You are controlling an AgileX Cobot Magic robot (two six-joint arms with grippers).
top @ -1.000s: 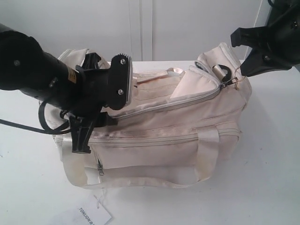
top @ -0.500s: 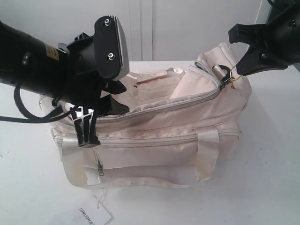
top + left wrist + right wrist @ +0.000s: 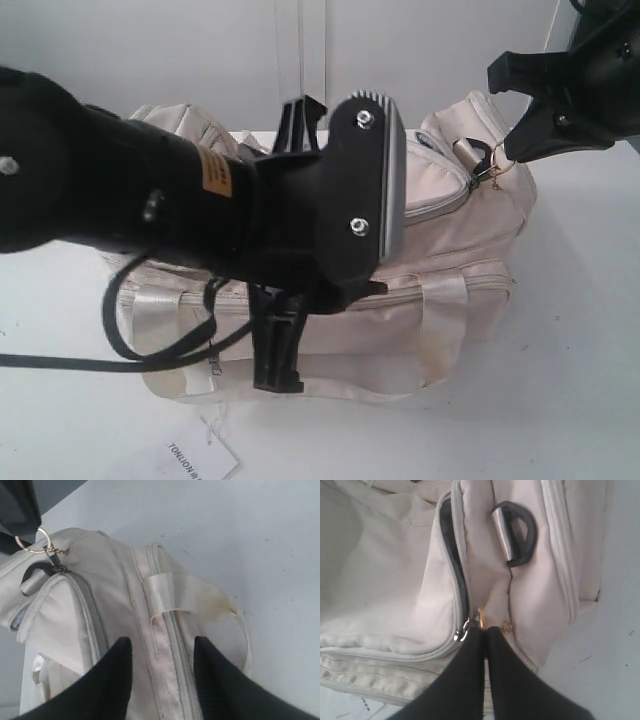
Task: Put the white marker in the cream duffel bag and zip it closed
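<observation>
The cream duffel bag (image 3: 455, 235) lies on the white table, its middle hidden behind my left arm. My left gripper (image 3: 278, 380) hangs open over the bag's front side. In the left wrist view its fingers (image 3: 117, 655) straddle the front zipper and a shiny strap handle (image 3: 175, 592) with nothing between them. My right gripper (image 3: 483, 630) is shut on the gold ring pull (image 3: 481, 614) at the bag's right end, seen in the exterior view as well (image 3: 512, 150). A short stretch of the top zipper gapes there, showing dark lining (image 3: 447, 530). The white marker is out of view.
A white paper tag (image 3: 200, 460) with printed text lies on the table in front of the bag. A black D-ring (image 3: 522, 530) sits on the bag's end beside the pull. Bare white table (image 3: 580, 350) spreads to the right of the bag.
My left arm has swung right and forward, from the bag's left end to across its middle, fingers still open. The right gripper has stayed still on the ring pull.
</observation>
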